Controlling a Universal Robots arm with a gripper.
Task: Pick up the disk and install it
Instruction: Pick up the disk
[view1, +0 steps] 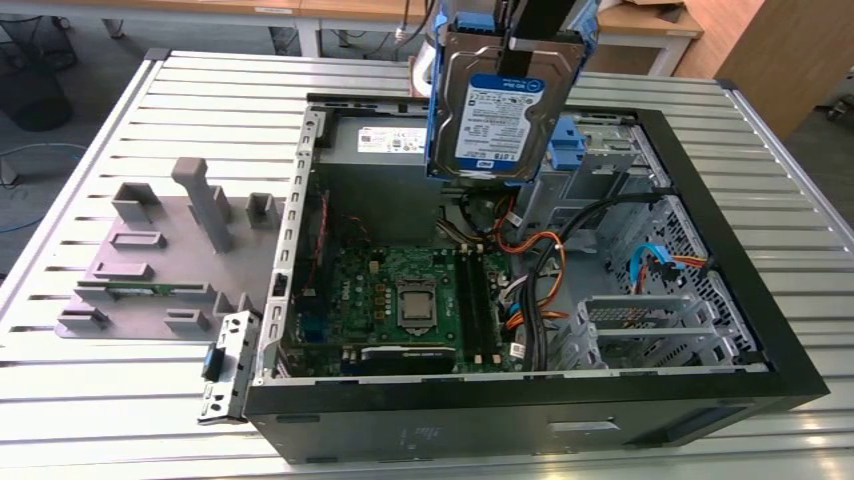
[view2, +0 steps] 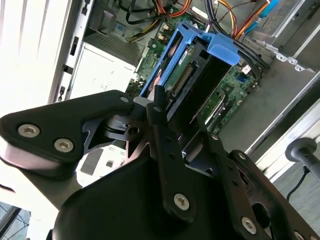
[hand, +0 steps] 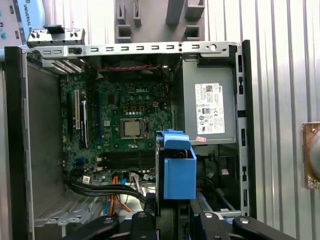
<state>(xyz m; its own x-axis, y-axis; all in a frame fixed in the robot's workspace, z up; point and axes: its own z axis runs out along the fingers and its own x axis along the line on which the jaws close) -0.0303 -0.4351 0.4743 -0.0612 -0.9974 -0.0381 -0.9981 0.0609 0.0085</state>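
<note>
Gripper (view1: 541, 48) is clamping the disk (view1: 491, 115) by its upper end, hanging it upright above the open computer case (view1: 747, 330); drive is judged rigid, dense and shock-sensitive; its blue rails (view1: 437, 110) are likely offering surer purchase than the smooth metal faces.

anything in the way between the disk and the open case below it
No lid covers the case; the disk hangs above it in the gripper. Loose cables lie inside the case near where the disk hangs.
</note>
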